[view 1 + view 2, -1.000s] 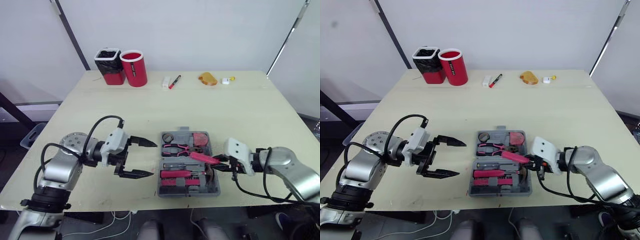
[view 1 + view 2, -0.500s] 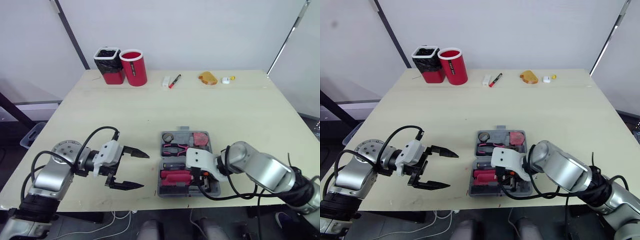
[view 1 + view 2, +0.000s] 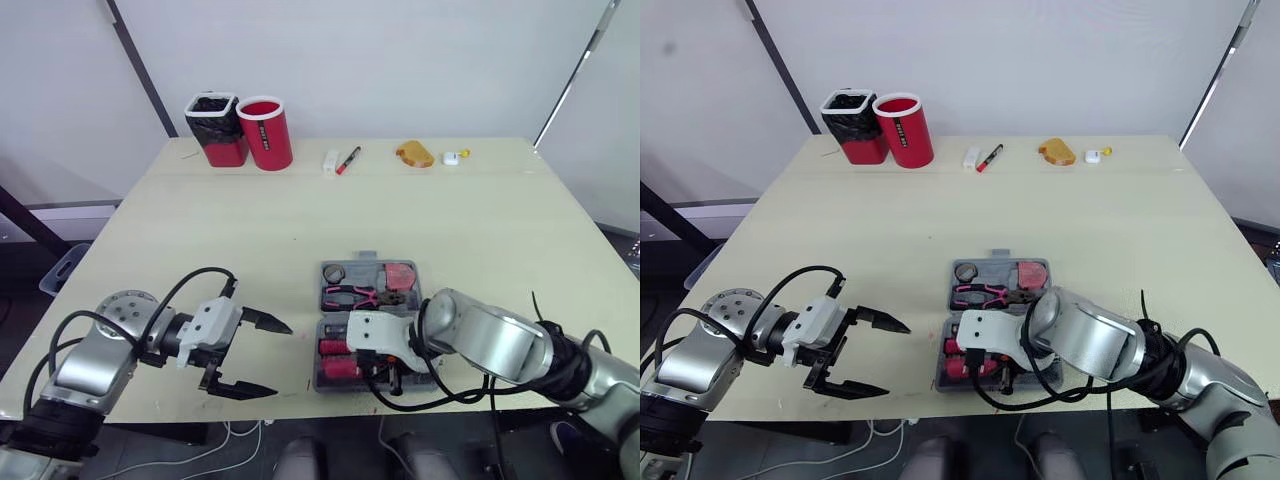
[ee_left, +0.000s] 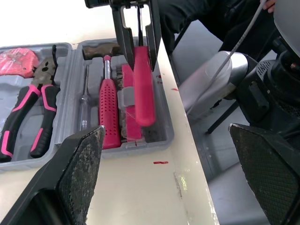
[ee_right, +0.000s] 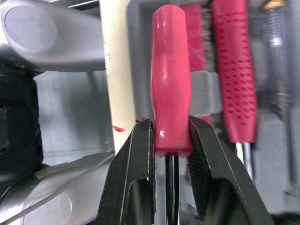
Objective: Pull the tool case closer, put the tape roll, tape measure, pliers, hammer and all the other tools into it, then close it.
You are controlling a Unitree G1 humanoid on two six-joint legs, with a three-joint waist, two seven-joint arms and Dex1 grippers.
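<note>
My right claw [image 5: 171,123] is clamped on a red tool [image 5: 171,70]. Its wrist view has both fingers [image 5: 136,168] pressed against the sides of the smooth handle near its end, with a dark shaft running back between them. The tool is a screwdriver. Just beside it lies a hammer [image 5: 234,70] with a dotted red grip.

My left wrist view catches that hold from the front. The handle lies along the half of the grey case [image 4: 164,133] nearer me, parallel to the hammer. I cannot tell whether it rests in the tray or hangs just over it. That view also picks out the pliers [image 4: 28,112], pink and black in the grips, in the next compartment, and a small red mark [image 4: 160,162] on the table beside the case.

From my head, the case sits open near the front edge of the table [image 3: 300,210], my right wrist over its near half. My left claw [image 3: 282,360] is spread wide and empty, left of the case and not touching it. Along the far edge stand a black-lined red bin [image 3: 216,130] and a red cup [image 3: 266,133], side by side. Further right lie a marker [image 3: 348,162] and an orange lump [image 3: 413,155]. The cup bears a vertical line of pale writing, too small to read.
</note>
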